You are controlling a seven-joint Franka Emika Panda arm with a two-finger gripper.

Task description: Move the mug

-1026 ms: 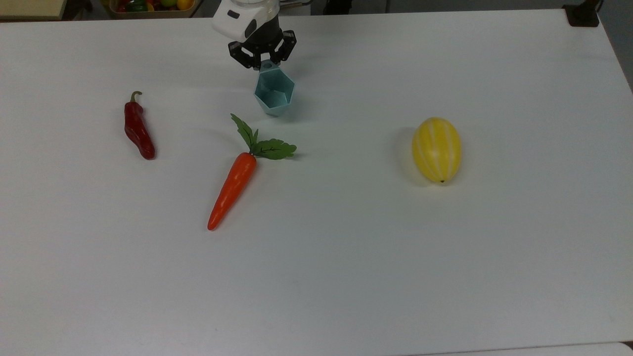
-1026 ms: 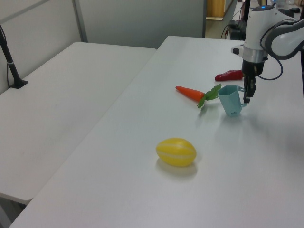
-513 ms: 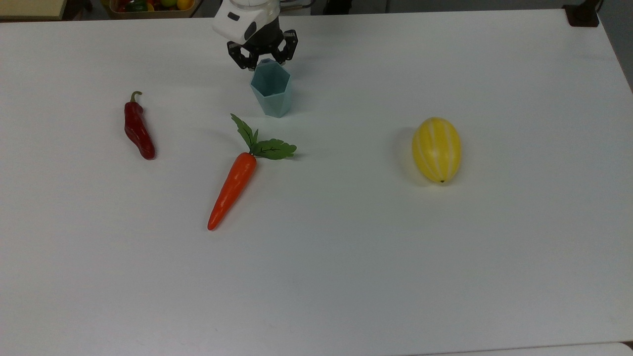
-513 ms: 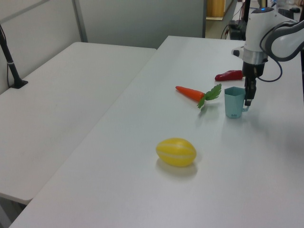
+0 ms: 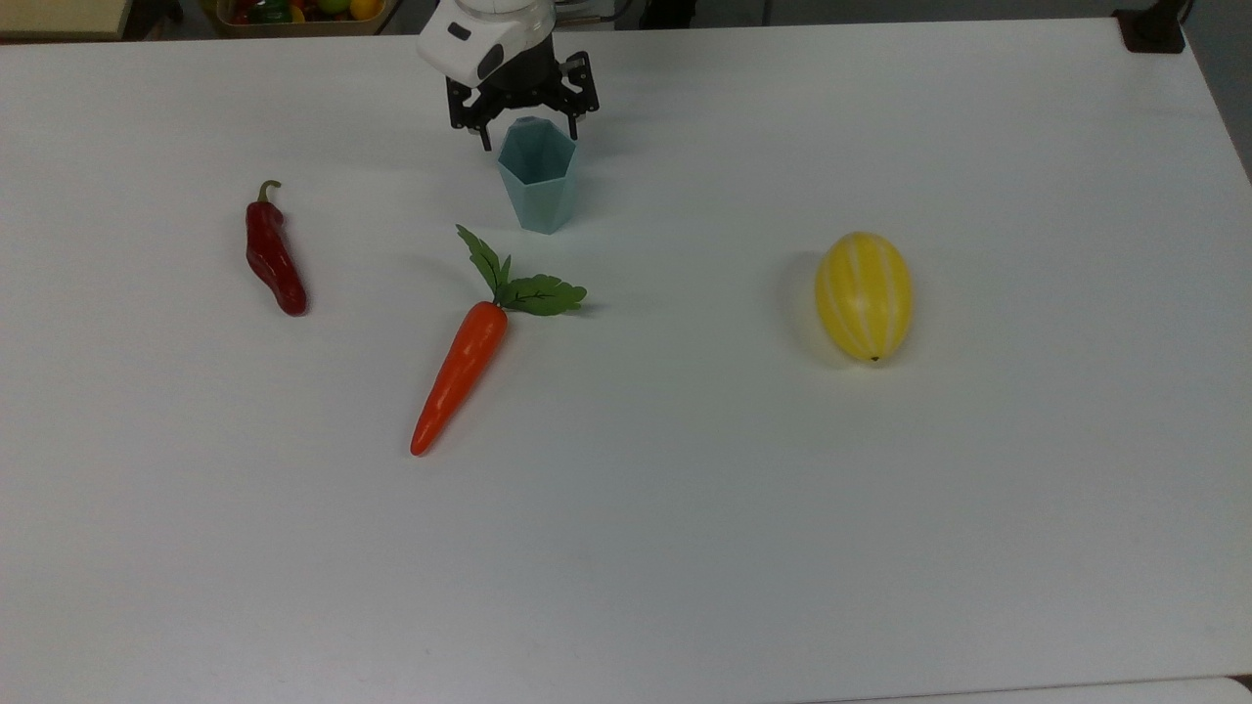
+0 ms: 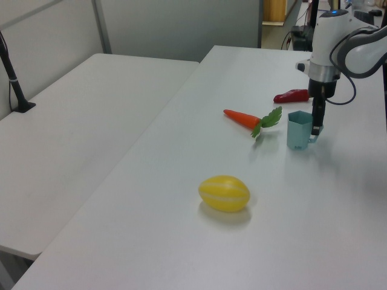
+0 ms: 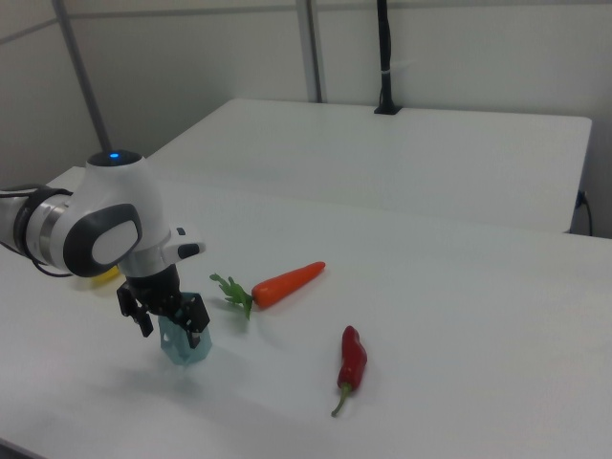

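Observation:
The pale teal mug stands upright on the white table, near the far edge in the top view. My gripper hangs right behind it, open, one finger on each side of the mug's rear where the handle sits. The handle itself is hidden in the top view. The left view has the mug with the gripper at its right side. From the right view the gripper straddles the top of the mug.
A carrot with green leaves lies just in front of the mug. A red chili lies at the top view's left, a yellow striped melon at the top view's right. A black post base sits on the far right corner.
A second ago the mug hung tilted with the gripper shut on its handle. Now it stands upright on the table and the fingers have spread apart.

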